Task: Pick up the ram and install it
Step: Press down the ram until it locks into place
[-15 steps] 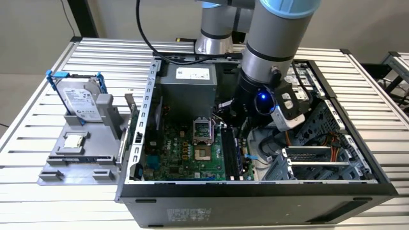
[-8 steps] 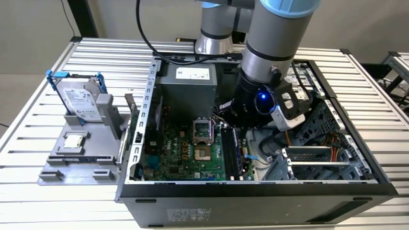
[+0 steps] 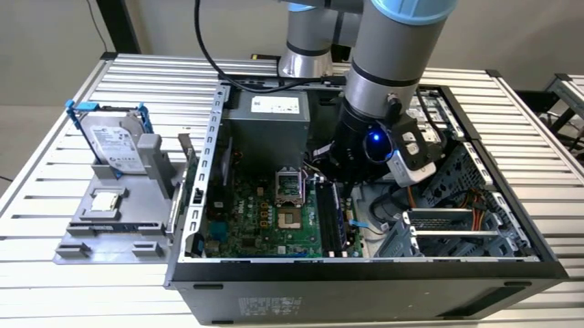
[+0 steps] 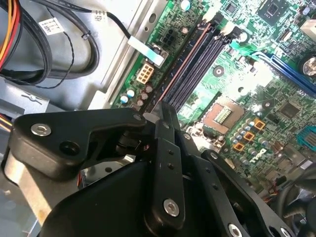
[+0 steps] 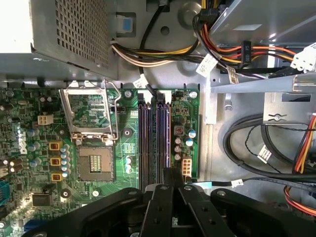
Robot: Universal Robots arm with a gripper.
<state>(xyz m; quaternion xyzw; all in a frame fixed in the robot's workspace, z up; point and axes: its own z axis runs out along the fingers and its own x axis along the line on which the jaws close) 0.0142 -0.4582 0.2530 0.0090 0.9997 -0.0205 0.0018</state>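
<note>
One thin ram (image 5: 167, 143) stands in the motherboard (image 5: 94, 123) slots by the board's edge, the gripper (image 5: 170, 180) closed tight above it, seemingly pressing it home, nearly done.

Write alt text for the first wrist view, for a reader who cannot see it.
The black pincer hangs just above the end of the motherboard's long dark memory slots, its fingers drawn close together. Beside the slots sits an open processor socket on the green motherboard, with bundled cables and metal case walls around.

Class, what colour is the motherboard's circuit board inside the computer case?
Green motherboard, clearest in the first wrist view.
</note>
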